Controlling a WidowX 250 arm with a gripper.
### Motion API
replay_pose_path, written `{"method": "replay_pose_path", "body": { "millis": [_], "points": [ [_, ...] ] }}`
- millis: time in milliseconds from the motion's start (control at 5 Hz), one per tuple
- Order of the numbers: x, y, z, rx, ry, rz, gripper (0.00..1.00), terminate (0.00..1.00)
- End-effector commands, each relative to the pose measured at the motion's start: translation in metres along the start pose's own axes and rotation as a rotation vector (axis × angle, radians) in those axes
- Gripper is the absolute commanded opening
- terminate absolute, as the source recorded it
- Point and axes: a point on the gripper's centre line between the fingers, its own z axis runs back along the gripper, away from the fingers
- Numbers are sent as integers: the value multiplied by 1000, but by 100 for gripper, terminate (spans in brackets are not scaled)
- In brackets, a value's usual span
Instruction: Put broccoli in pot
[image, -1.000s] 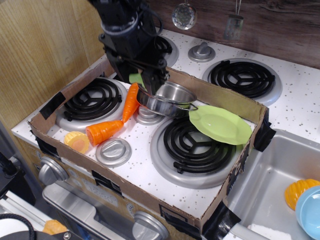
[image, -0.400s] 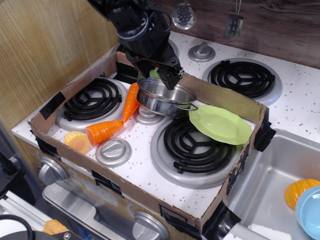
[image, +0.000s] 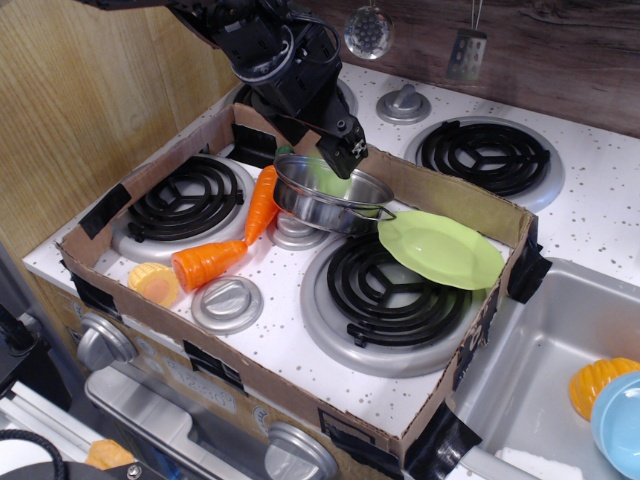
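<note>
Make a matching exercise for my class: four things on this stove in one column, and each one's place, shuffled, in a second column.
Things
1. broccoli
2. plate
3. carrot
4. pot

Places
A. on the front right burner's edge
B. lying left of the pot
C. at the pot's far rim, under the gripper
D. at the box's back wall, mid-stove

Pairs: 1-C, 2-A, 3-B, 4-D
</note>
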Motion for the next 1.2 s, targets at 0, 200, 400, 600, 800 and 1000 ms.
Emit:
{"method": "replay_pose_path", "body": {
  "millis": [0, 200, 400, 600, 800, 1000],
  "points": [
    [24, -8, 26, 65, 79, -213, 100, 0],
    [37, -22, 44, 88, 120, -276, 100, 0],
    [37, -22, 44, 88, 120, -276, 100, 0],
    [37, -22, 44, 88, 120, -276, 100, 0],
    [37, -22, 44, 88, 120, -276, 100, 0],
    [37, -22, 44, 88, 120, -276, 100, 0]
  ]
}}
